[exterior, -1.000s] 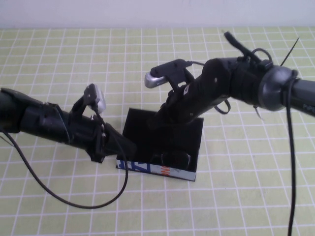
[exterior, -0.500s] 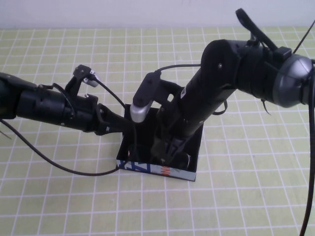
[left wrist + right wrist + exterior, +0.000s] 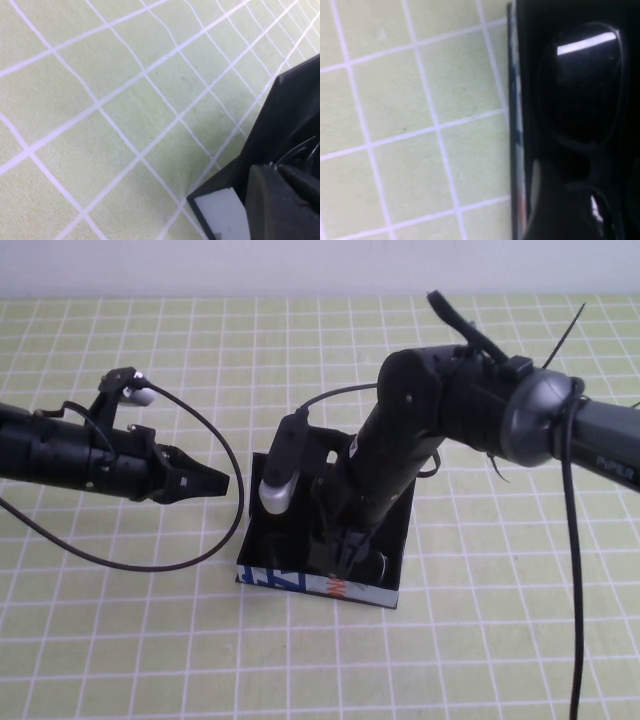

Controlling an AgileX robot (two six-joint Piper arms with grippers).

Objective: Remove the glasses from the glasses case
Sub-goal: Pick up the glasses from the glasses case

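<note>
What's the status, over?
Right tool open, down inside glasses case. Glasses in case, not gripped. Left tool off left of case.

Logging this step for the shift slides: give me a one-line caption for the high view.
Right tool reaches down into the open glasses case over the glasses; left tool hovers left of it.

The right gripper (image 3: pixel 343 552) and its arm filled the open glasses case (image 3: pixel 262 577), blocking access from above. The left gripper (image 3: pixel 212 482) hung left of it over bare green mat (image 3: pixel 120 640).

Right pincer (image 3: pixel 345 552) hides most of the glasses (image 3: pixel 372 566).
</note>
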